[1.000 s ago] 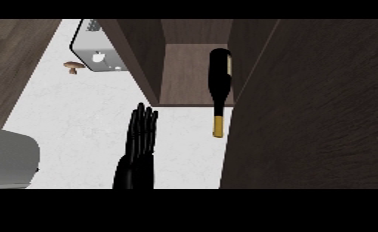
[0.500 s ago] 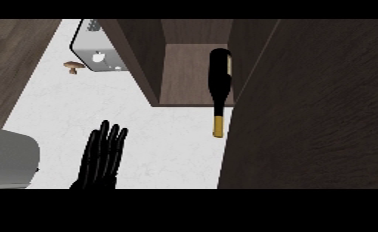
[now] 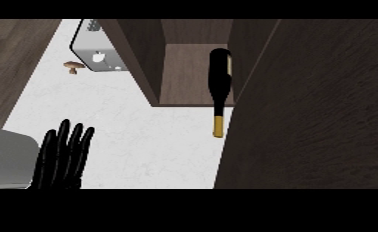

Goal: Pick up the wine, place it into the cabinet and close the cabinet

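Wine [image 3: 220,78] lies on its side in the cabinet [image 3: 193,78], a black bottle with a slim neck and a gold cap. Its body rests on the cabinet floor against the right wall, while the neck and cap stick out past the front edge over the bench [image 3: 148,131]. Nothing holds it.

White and faintly mottled, the bench spreads in front of the cabinet and to its left. Dark brown wood-grain panels form the cabinet; its floor is a paler brown board. A broad dark door [image 3: 310,111] stands open right of the cabinet, filling that side of the view. Left of the cabinet sits a grey laptop [image 3: 96,56] with rounded corners, and a small brown mushroom [image 3: 73,66] lies just beside it. Further left runs another dark wood panel.

Well below and left of the cabinet, the left hand [image 3: 63,156] shows at the lower edge, black, fingers straight and close together, empty. A grey rounded shape [image 3: 13,158] sits beside it.
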Available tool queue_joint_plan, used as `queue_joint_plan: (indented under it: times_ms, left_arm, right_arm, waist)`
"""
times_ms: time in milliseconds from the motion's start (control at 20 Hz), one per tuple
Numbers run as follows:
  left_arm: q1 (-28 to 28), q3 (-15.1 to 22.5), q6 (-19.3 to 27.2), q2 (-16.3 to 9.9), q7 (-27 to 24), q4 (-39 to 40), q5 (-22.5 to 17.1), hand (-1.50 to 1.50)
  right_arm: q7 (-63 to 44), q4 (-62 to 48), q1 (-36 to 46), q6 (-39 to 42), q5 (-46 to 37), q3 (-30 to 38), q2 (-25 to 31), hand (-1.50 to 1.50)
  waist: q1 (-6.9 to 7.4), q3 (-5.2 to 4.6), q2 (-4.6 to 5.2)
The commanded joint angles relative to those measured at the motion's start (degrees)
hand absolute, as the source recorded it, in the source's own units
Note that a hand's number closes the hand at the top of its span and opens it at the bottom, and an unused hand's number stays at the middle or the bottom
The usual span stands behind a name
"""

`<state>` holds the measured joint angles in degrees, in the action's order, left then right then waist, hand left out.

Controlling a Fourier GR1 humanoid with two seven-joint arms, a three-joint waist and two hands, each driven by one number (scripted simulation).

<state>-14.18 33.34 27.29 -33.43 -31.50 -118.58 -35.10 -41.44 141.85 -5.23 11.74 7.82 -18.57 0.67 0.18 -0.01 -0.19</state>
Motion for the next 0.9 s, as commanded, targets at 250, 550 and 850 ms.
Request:
queue_joint_plan:
  times_ms: [250, 550, 850]
  left_arm:
    - [-4.86, -12.68, -5.99, -4.15, -0.20, -2.26, -7.16, -1.50]
    - [-10.16, -20.07, -13.90, -7.55, -1.40, 0.00, -11.07, -1.50]
    - [-11.32, -22.10, -18.12, -7.47, -1.36, 2.27, -11.93, -1.50]
  right_arm:
    - [-3.80, 6.03, -0.13, 2.33, 0.99, -13.74, 0.23, 1.50]
    - [-2.71, 5.27, -0.57, -3.83, -6.40, -27.71, -0.67, 1.50]
    - [-3.49, 4.37, 2.48, -13.02, -13.44, -38.65, -0.60, 1.50]
  waist:
    - [0.23, -0.05, -0.09]
    - [0.08, -0.08, -0.31]
    - [-0.34, -0.19, -0.61]
